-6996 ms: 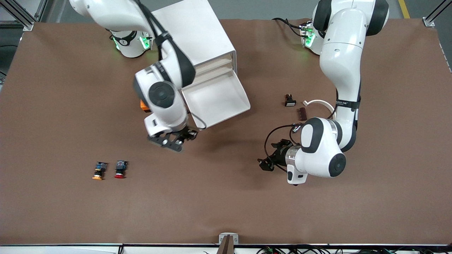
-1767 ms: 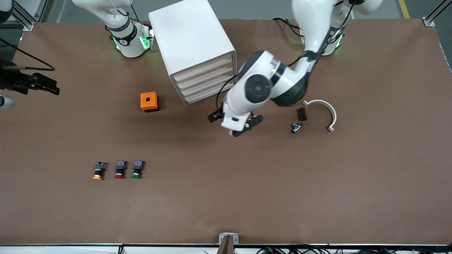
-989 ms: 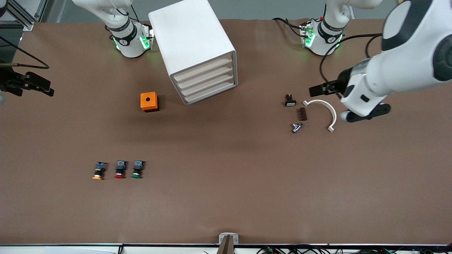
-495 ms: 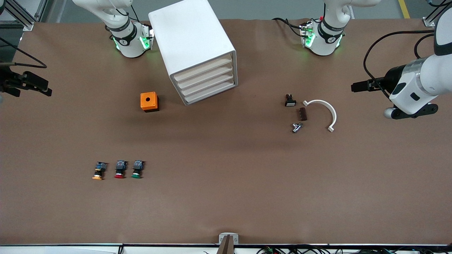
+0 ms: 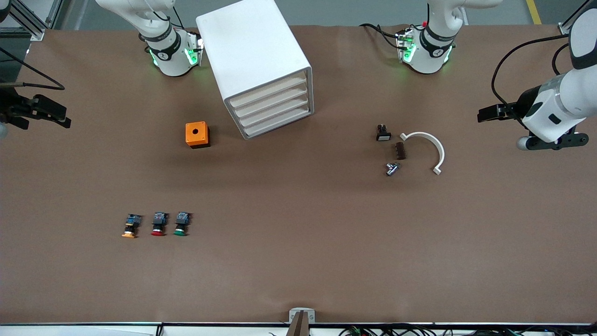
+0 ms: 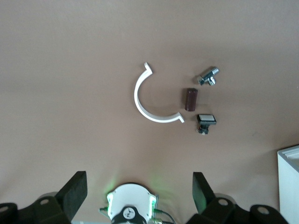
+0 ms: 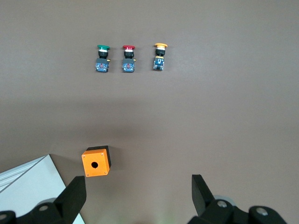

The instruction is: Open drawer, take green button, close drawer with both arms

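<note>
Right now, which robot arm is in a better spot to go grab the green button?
Probably the right. The right gripper, open, hangs at the right arm's end of the table, where the green button lies. The left gripper, also open, hangs at the left arm's end.

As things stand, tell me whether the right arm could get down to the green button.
Probably yes. The green button lies in the open beside the red button, with nothing over it, and the right gripper is open and holds nothing. It hangs at the table's edge.
</note>
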You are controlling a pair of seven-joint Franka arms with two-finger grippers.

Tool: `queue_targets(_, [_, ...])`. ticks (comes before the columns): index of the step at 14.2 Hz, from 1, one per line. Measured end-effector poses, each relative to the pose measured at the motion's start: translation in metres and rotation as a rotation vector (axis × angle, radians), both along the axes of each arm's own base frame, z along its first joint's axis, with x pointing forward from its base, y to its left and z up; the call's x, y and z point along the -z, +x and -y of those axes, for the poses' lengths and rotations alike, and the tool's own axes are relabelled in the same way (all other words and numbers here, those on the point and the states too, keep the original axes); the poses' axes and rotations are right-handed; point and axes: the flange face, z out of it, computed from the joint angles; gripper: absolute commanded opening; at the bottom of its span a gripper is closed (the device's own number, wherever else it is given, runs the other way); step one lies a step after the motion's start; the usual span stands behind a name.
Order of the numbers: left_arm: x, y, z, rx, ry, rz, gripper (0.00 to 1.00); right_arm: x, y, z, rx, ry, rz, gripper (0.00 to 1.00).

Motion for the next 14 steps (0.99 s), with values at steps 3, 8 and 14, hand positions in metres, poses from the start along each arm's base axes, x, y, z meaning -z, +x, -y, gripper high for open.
queue_targets(3, [-0.020,0.001,-0.010,0.013,0.005,0.069,0.99,0.000,0.000,-0.005,-0.009,0.000,0.000,1.00])
queue_targets(8, [-0.071,0.007,0.009,0.049,0.008,0.193,0.99,-0.001,0.000,-0.010,-0.018,0.000,0.002,1.00])
queue_targets(14, [-0.099,0.008,0.046,0.105,-0.002,0.255,0.99,-0.008,0.004,-0.010,-0.027,-0.001,0.057,1.00])
